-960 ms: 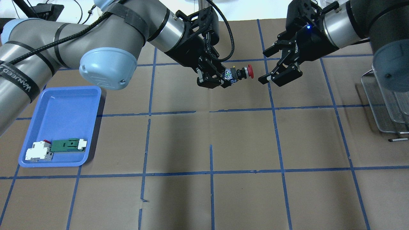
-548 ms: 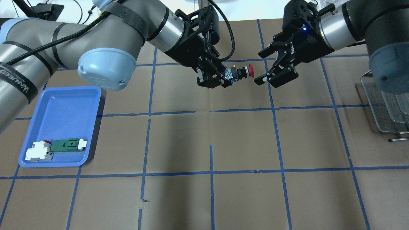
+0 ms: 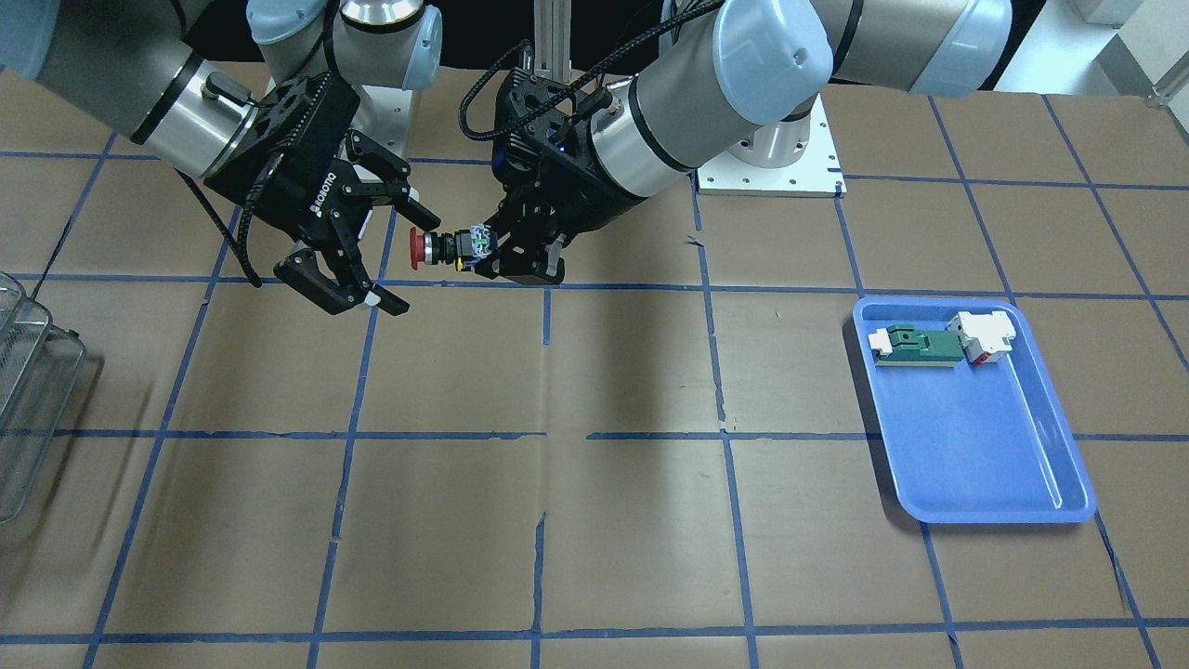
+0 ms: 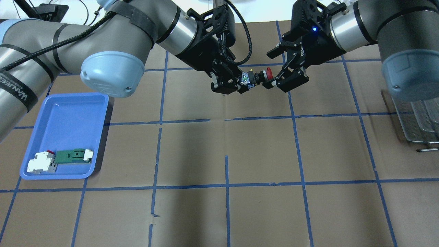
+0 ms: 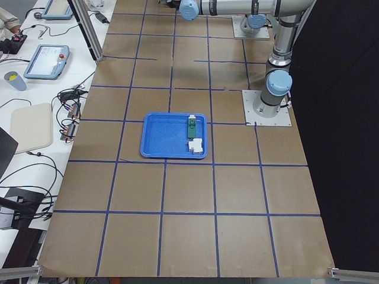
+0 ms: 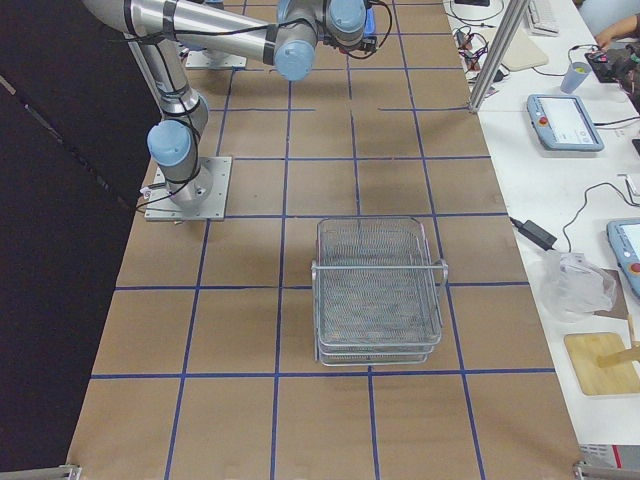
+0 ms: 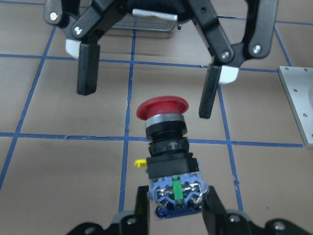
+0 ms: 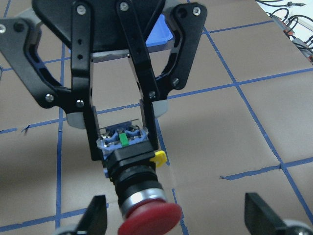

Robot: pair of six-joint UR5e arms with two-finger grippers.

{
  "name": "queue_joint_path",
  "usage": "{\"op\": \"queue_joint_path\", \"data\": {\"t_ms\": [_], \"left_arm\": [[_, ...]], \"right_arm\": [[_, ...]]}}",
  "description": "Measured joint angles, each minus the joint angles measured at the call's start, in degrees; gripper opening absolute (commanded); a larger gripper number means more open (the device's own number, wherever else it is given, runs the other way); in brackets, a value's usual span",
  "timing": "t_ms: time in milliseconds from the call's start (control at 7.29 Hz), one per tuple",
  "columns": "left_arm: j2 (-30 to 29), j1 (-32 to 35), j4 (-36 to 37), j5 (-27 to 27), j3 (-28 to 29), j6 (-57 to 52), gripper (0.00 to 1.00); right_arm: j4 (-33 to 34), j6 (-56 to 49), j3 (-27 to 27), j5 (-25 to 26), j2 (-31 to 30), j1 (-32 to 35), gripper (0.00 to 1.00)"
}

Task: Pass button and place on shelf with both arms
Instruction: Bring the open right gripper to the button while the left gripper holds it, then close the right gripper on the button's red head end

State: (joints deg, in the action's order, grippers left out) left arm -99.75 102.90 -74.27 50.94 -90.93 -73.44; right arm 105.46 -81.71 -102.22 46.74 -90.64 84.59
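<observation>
The button (image 4: 261, 76) has a red cap, a black body and a greenish terminal end. It is held level above the table at the far middle. My left gripper (image 4: 244, 83) is shut on its terminal end, also in the left wrist view (image 7: 176, 215). The cap (image 7: 162, 106) points at my right gripper (image 4: 267, 70), which is open. Its fingers (image 7: 86, 68) stand on either side of the cap without touching it. The front view shows the same (image 3: 415, 248). The shelf (image 6: 380, 290), a silver wire rack, stands at the table's right end (image 4: 415, 120).
A blue tray (image 4: 68, 116) lies at the front left. It holds a green-and-white block (image 4: 71, 156) and a white-and-red block (image 4: 41, 162). Brown paper with blue tape lines covers the table.
My right gripper has moved left towards the button, still open, and its fingers now flank the red cap. My left gripper has held the button still.
</observation>
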Motion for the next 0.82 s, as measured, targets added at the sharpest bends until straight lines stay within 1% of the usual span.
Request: {"op": "queue_joint_path", "data": {"t_ms": [411,548,823], "left_arm": [[0.22,0.02,0.0,0.04,0.08,0.3,0.0],[0.32,0.02,0.0,0.04,0.07,0.65,0.0],[0.65,0.02,0.0,0.0,0.21,0.95,0.0]], "right_arm": [[0.24,-0.1,0.07,-0.34,0.03,0.6,0.99],[0.05,-0.01,0.04,-0.68,-0.03,0.63,0.95],[-0.41,0.07,-0.04,-0.91,-0.26,0.66,0.99]]}}
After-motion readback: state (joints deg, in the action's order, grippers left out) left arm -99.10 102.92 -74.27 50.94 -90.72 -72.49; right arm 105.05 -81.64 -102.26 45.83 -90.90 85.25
